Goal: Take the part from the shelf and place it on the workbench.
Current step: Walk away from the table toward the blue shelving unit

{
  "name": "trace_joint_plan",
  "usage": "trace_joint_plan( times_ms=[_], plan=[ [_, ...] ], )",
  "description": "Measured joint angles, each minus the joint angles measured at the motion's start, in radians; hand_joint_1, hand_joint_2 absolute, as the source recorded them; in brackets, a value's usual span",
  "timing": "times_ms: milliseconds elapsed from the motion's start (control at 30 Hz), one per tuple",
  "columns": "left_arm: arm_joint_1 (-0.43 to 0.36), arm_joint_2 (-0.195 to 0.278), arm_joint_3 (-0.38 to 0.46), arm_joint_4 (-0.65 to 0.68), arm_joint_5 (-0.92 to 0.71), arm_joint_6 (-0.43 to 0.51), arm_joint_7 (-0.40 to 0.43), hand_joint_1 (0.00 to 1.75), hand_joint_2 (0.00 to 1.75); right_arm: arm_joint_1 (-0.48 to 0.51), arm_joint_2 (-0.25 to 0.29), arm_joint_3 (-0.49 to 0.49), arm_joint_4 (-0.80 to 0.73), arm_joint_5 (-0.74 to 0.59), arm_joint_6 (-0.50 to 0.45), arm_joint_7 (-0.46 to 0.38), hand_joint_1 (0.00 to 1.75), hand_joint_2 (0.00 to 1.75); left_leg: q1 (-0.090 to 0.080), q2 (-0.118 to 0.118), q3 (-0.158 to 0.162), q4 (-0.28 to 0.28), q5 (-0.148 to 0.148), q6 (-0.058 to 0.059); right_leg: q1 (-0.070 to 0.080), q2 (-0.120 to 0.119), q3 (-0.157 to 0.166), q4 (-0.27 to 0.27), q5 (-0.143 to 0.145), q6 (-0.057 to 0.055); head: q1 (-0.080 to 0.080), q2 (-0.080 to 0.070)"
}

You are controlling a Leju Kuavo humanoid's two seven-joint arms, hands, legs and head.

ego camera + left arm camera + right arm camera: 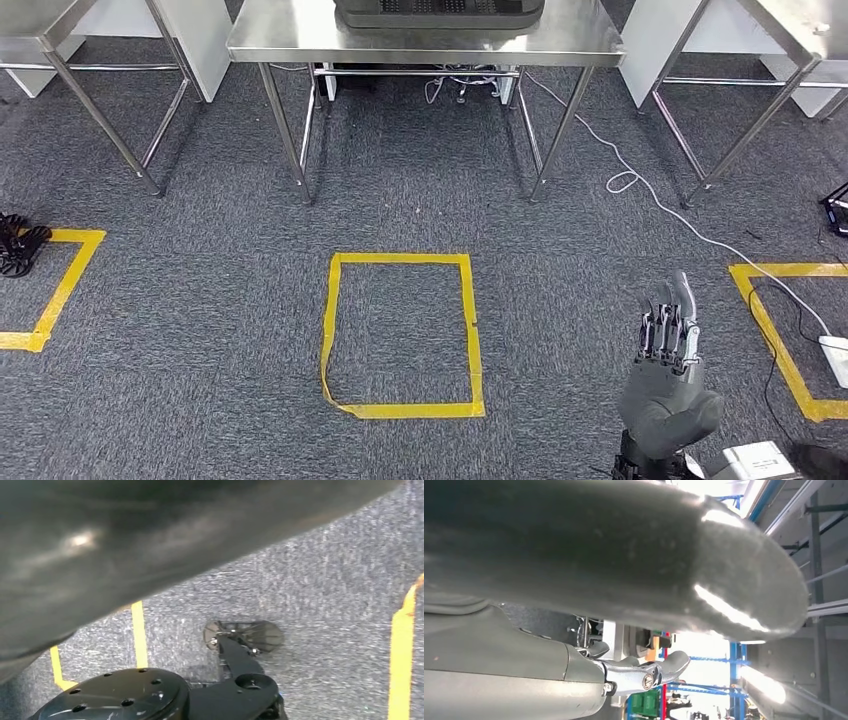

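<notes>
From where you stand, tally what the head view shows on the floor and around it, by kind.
Yellow tape squares: 3
Stainless steel tables: 3
White cable: 1
Robot hand, the right hand: 1
Total: 8

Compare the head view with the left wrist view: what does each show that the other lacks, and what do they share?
Head view alone: the steel workbench with a dark tray on it, a white cable across the floor, and the right hand raised with fingers extended, holding nothing. Left wrist view alone: a blurred dark grey surface close to the lens. Both share the grey carpet and yellow floor tape.
</notes>
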Motion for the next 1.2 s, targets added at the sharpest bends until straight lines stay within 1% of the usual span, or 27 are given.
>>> trace_joint_plan(
  times_ms=[33, 67, 100, 167, 200, 233, 300, 333, 367, 400, 433, 467, 500, 533, 567, 600, 700, 767, 833, 867, 900, 933, 1000, 1033, 1067, 1133, 1200],
  plan=[
    [0.0, 0.0, 0.0, 0.0, 0.0, 0.0, 0.0, 0.0, 0.0, 0.0, 0.0, 0.0, 0.0, 0.002, -0.002, 0.0, 0.0, 0.0, -0.001, 0.0, -0.008, 0.0, 0.012, -0.006, 0.002, 0.001, 0.052, -0.075, -0.004, -0.005, -0.001, 0.0],
    [0.0, 0.0, 0.0, 0.0, -0.001, 0.0, 0.0, 0.0, 0.0, 0.0, -0.001, 0.0, 0.0, 0.004, -0.005, 0.001, 0.0, 0.0, -0.002, 0.0, -0.012, -0.001, 0.024, -0.013, 0.005, 0.002, 0.087, -0.13, -0.012, -0.013, -0.001, 0.0],
    [0.0, 0.0, 0.0, 0.0, -0.002, 0.0, 0.0, 0.0, 0.0, 0.001, -0.001, 0.001, 0.001, 0.005, -0.008, 0.002, 0.0, 0.0, -0.002, 0.0, -0.013, -0.005, 0.036, -0.02, 0.009, 0.002, 0.103, -0.16, -0.019, -0.023, -0.002, 0.0],
    [0.002, -0.001, 0.0, 0.0, -0.007, 0.001, 0.0, 0.0, 0.0, 0.005, -0.002, 0.0, 0.003, 0.008, -0.013, 0.005, 0.0, 0.0, 0.002, -0.001, -0.016, -0.015, 0.052, -0.034, 0.009, 0.002, 0.086, -0.167, -0.005, -0.043, -0.003, 0.0],
    [0.004, -0.001, 0.0, 0.0, -0.009, 0.002, 0.0, 0.0, 0.0, 0.006, -0.003, 0.0, 0.004, 0.011, -0.016, 0.008, 0.0, 0.0, 0.004, -0.002, -0.023, -0.007, 0.033, -0.038, 0.007, 0.001, 0.075, -0.168, 0.007, -0.054, -0.004, 0.0],
    [0.006, 0.0, 0.0, 0.0, -0.01, 0.002, 0.0, 0.0, 0.0, 0.007, -0.003, 0.0, 0.006, 0.014, -0.019, 0.01, 0.0, 0.0, 0.005, -0.003, -0.032, 0.019, -0.008, -0.041, 0.004, 0.0, 0.063, -0.17, 0.021, -0.065, -0.007, 0.0],
    [0.008, 0.0, 0.0, 0.0, -0.011, 0.003, 0.0, 0.0, 0.0, 0.011, -0.004, 0.001, 0.01, 0.02, -0.025, 0.016, 0.0, 0.0, 0.006, -0.005, -0.055, 0.133, -0.125, -0.044, 0.005, -0.001, 0.037, -0.17, 0.046, -0.078, -0.01, 0.0],
    [0.008, -0.001, 0.0, 0.0, -0.012, 0.003, 0.0, 0.0, 0.0, 0.012, -0.004, 0.001, 0.013, 0.021, -0.027, 0.018, 0.0, 0.0, 0.006, -0.006, -0.062, 0.2, -0.163, -0.046, 0.008, -0.002, 0.027, -0.169, 0.056, -0.081, -0.011, 0.0],
    [0.008, -0.001, 0.0, 0.0, -0.012, 0.003, 0.0, 0.0, 0.0, 0.013, -0.004, 0.001, 0.015, 0.022, -0.029, 0.019, 0.0, 0.0, 0.007, -0.006, -0.063, 0.253, -0.175, -0.047, 0.01, -0.003, 0.016, -0.168, 0.067, -0.081, -0.011, 0.0],
    [0.008, -0.001, 0.0, 0.0, -0.012, 0.003, 0.0, 0.0, 0.0, 0.013, -0.004, 0.001, 0.018, 0.022, -0.029, 0.019, 0.0, 0.0, 0.007, -0.006, -0.05, 0.279, -0.162, -0.049, 0.012, -0.003, 0.004, -0.165, 0.077, -0.08, -0.011, 0.0],
    [0.008, -0.001, 0.0, 0.0, -0.012, 0.003, 0.0, 0.0, 0.0, 0.013, -0.004, 0.001, 0.02, 0.022, -0.03, 0.019, 0.0, 0.0, 0.008, -0.006, -0.021, 0.268, -0.136, -0.049, 0.013, -0.003, -0.009, -0.161, 0.085, -0.077, -0.011, 0.0],
    [0.008, -0.001, 0.0, 0.0, -0.012, 0.003, 0.0, 0.0, 0.0, 0.014, -0.004, 0.001, 0.022, 0.026, -0.033, 0.021, 0.0, 0.0, 0.008, -0.006, 0.027, 0.222, -0.112, -0.049, 0.012, -0.003, -0.023, -0.153, 0.092, -0.073, -0.011, 0.0],
    [0.007, -0.001, 0.0, 0.0, -0.013, 0.003, -0.001, 0.0, 0.0, 0.014, -0.004, 0.001, 0.023, 0.032, -0.039, 0.025, 0.0, 0.0, 0.008, -0.007, 0.083, 0.154, -0.106, -0.049, 0.013, -0.002, -0.037, -0.144, 0.096, -0.069, -0.011, 0.0],
    [0.006, -0.001, 0.0, 0.0, -0.014, 0.003, -0.001, 0.0, 0.0, 0.014, -0.004, 0.0, 0.026, 0.042, -0.048, 0.032, 0.0, 0.0, 0.007, -0.009, 0.131, 0.087, -0.112, -0.048, 0.015, -0.002, -0.049, -0.133, 0.098, -0.066, -0.01, 0.0],
    [0.005, -0.002, 0.0, 0.0, -0.016, 0.004, -0.002, 0.0, 0.0, 0.014, -0.004, -0.001, 0.031, 0.056, -0.058, 0.041, 0.0, 0.0, 0.006, -0.011, 0.162, 0.036, -0.128, -0.045, 0.016, -0.003, -0.058, -0.124, 0.101, -0.061, -0.009, 0.0],
    [0.004, -0.002, 0.0, 0.0, -0.018, 0.005, -0.003, 0.0, 0.0, 0.012, -0.004, -0.003, 0.041, 0.071, -0.069, 0.052, 0.0, 0.0, 0.002, -0.014, 0.174, 0.008, -0.142, -0.039, 0.017, -0.003, -0.065, -0.12, 0.105, -0.055, -0.008, 0.0],
    [0.005, -0.003, 0.0, 0.0, -0.027, 0.011, -0.003, 0.0, 0.0, 0.01, -0.004, -0.015, 0.11, 0.129, -0.095, 0.087, 0.0, 0.0, -0.002, -0.011, 0.156, -0.008, -0.132, -0.007, 0.014, -0.002, -0.084, -0.107, 0.11, -0.037, -0.004, 0.0],
    [0.005, -0.004, 0.0, 0.0, -0.034, 0.014, -0.002, 0.0, 0.0, 0.003, -0.003, -0.035, 0.197, 0.161, -0.093, 0.101, 0.0, 0.0, 0.0, -0.008, 0.135, -0.011, -0.114, 0.011, 0.012, -0.001, -0.12, -0.035, 0.063, -0.039, 0.0, 0.0],
    [0.005, -0.004, 0.0, 0.0, -0.042, 0.015, -0.002, 0.0, 0.0, -0.015, 0.0, -0.066, 0.324, 0.173, -0.068, 0.095, 0.0, 0.0, 0.0, -0.006, 0.112, -0.011, -0.097, 0.016, 0.01, 0.0, -0.168, 0.093, -0.006, -0.044, 0.002, 0.0],
    [0.005, -0.004, 0.0, 0.0, -0.046, 0.015, -0.002, 0.0, 0.0, -0.026, 0.002, -0.085, 0.398, 0.179, -0.053, 0.083, 0.0, 0.0, -0.001, -0.005, 0.1, -0.01, -0.088, 0.016, 0.009, 0.0, -0.181, 0.141, -0.028, -0.042, 0.002, 0.0],
    [0.006, -0.004, 0.0, 0.0, -0.05, 0.015, -0.002, 0.0, 0.0, -0.04, 0.004, -0.105, 0.472, 0.191, -0.043, 0.068, 0.0, 0.0, -0.001, -0.005, 0.09, -0.01, -0.08, 0.015, 0.008, 0.0, -0.173, 0.151, -0.035, -0.037, 0.003, 0.0],
    [0.006, -0.005, 0.0, 0.0, -0.055, 0.015, -0.001, 0.0, 0.0, -0.057, 0.007, -0.129, 0.551, 0.208, -0.04, 0.055, 0.0, 0.0, -0.001, -0.005, 0.081, -0.01, -0.074, 0.013, 0.006, -0.001, -0.142, 0.117, -0.027, -0.029, 0.003, 0.0],
    [0.006, -0.006, -0.001, 0.001, -0.064, 0.017, -0.001, 0.0, 0.0, -0.102, 0.011, -0.179, 0.715, 0.251, -0.058, 0.045, 0.0, 0.0, 0.0, -0.005, 0.076, -0.01, -0.063, 0.006, 0.004, -0.002, -0.041, -0.03, 0.006, -0.017, 0.003, 0.0],
    [0.006, -0.007, -0.001, 0.001, -0.069, 0.017, -0.001, 0.0, 0.0, -0.132, 0.012, -0.209, 0.816, 0.275, -0.081, 0.04, 0.0, 0.0, -0.001, -0.004, 0.076, -0.009, -0.058, 0.001, 0.006, -0.001, 0.0, -0.097, 0.02, -0.017, 0.003, 0.0],
    [0.005, -0.008, -0.002, 0.0, -0.074, 0.018, -0.001, 0.0, 0.0, -0.165, 0.011, -0.237, 0.922, 0.295, -0.111, 0.033, 0.0, 0.0, -0.002, -0.003, 0.077, -0.009, -0.054, -0.004, 0.009, -0.001, 0.024, -0.138, 0.028, -0.021, 0.002, 0.0],
    [0.003, -0.008, -0.003, 0.0, -0.082, 0.02, -0.001, 0.0, 0.0, -0.225, 0.006, -0.293, 1.142, 0.328, -0.174, 0.018, 0.0, 0.0, -0.003, -0.002, 0.076, -0.008, -0.049, -0.014, 0.016, 0.0, 0.032, -0.157, 0.035, -0.033, 0.001, 0.0],
    [0.001, -0.009, -0.004, 0.0, -0.087, 0.022, 0.0, 0.0, 0.0, -0.257, 0.001, -0.335, 1.312, 0.347, -0.214, 0.017, 0.0, 0.0, -0.003, -0.005, 0.075, -0.011, -0.048, 0.001, 0.016, -0.001, 0.032, -0.159, 0.04, -0.036, 0.001, 0.0]
  ],
)
